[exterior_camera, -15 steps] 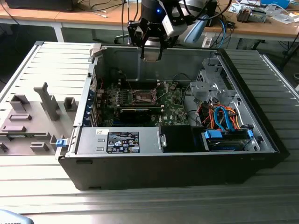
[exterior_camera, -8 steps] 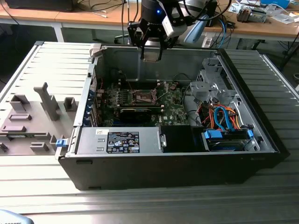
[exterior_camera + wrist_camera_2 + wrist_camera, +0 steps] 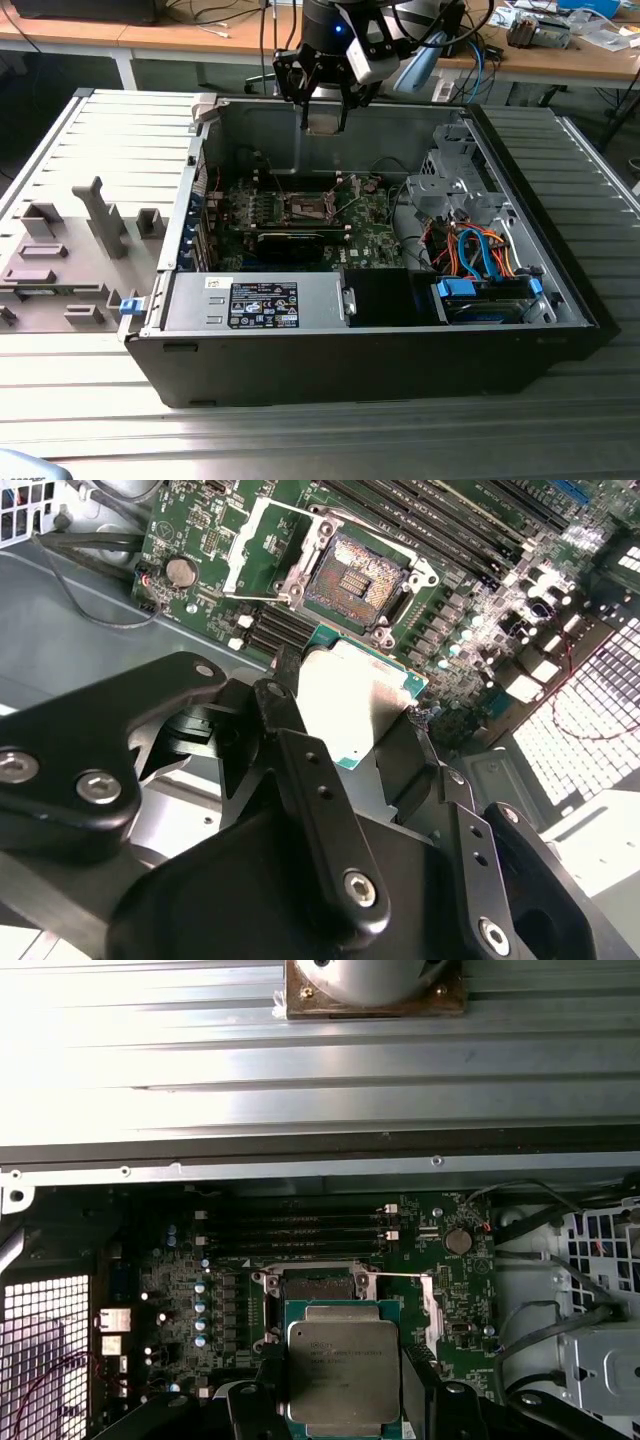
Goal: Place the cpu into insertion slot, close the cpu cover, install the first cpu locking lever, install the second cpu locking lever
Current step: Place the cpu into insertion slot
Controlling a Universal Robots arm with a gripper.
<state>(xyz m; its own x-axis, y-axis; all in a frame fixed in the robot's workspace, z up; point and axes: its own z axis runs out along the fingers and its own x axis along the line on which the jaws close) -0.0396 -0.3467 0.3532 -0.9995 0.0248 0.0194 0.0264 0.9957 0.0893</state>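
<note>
My gripper [image 3: 325, 112] is clamped on the cpu [image 3: 343, 1375], fingers pinching two opposite edges; chip's held flat, up above the insertion slot [image 3: 318, 1285] and clear of it; slot's uncovered, contacts showing; green board [image 3: 200, 520] around the slot; open computer case [image 3: 350, 350] around that.

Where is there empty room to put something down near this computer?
The ribbed table is bare in front of the computer case. Inside the case it is crowded: green board, cables, and the hand holding the cpu above. The grey tray on the exterior view's left is full of holders.
</note>
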